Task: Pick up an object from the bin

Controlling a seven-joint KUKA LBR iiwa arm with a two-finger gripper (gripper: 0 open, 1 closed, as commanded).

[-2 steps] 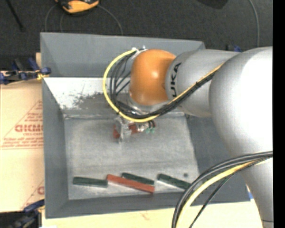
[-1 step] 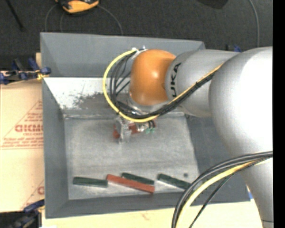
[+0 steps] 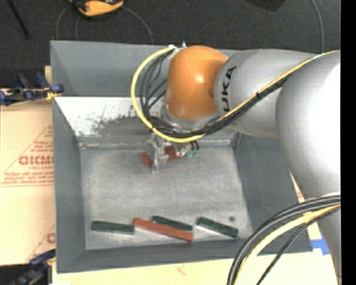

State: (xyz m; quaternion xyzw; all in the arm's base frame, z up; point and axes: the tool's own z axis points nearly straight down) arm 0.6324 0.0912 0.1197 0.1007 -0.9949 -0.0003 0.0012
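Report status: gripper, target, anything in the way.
Gripper low at back of bin, beside small red piece. Red stick and green sticks lie at front, clear of it.

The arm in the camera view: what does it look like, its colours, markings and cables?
The arm is thick, rounded and silver-grey. An orange dome cover caps its wrist, beside black lettering reading UKA. Yellow and black cables loop round the wrist and run along the arm.

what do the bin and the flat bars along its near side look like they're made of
Bin: grey sheet metal, matte, with dark scuffs on its back wall. Red bar and green bars: flat, evenly coloured, dull; likely plastic or painted wood, cannot tell which.
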